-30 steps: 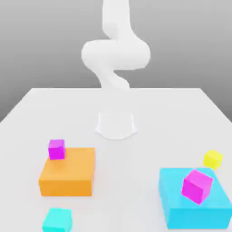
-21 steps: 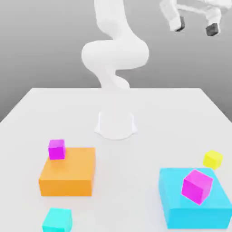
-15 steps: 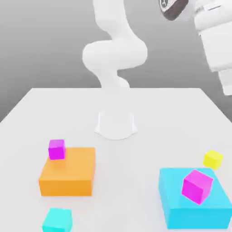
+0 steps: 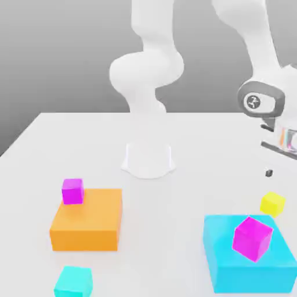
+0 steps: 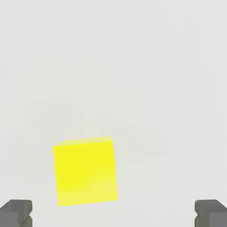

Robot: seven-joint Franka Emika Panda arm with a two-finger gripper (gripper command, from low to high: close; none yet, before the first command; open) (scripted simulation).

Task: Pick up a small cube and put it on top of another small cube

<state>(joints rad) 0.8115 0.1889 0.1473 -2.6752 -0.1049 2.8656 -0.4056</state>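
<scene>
A small yellow cube (image 4: 272, 203) (image 5: 85, 171) rests on the white table at the exterior view's right. My gripper (image 4: 285, 170) (image 5: 113, 215) hangs just above it, open, with nothing between its fingers; one dark fingertip (image 4: 268, 173) shows over the cube. In the hand view the cube lies off-centre, nearer one fingertip (image 5: 16, 212) than the other. A small magenta cube (image 4: 72, 191) sits on the corner of an orange block (image 4: 87, 223). Another magenta cube (image 4: 252, 238) lies tilted on a cyan block (image 4: 246, 270). A small cyan cube (image 4: 73, 282) stands at the front.
The arm's white base (image 4: 148, 159) stands at the table's middle back. The cyan block lies right in front of the yellow cube. The table's edge runs well clear of the yellow cube at the exterior view's right.
The arm has swung in from above and come down at the exterior view's right, ending just over the yellow cube. The fingers stayed open. No cube has moved.
</scene>
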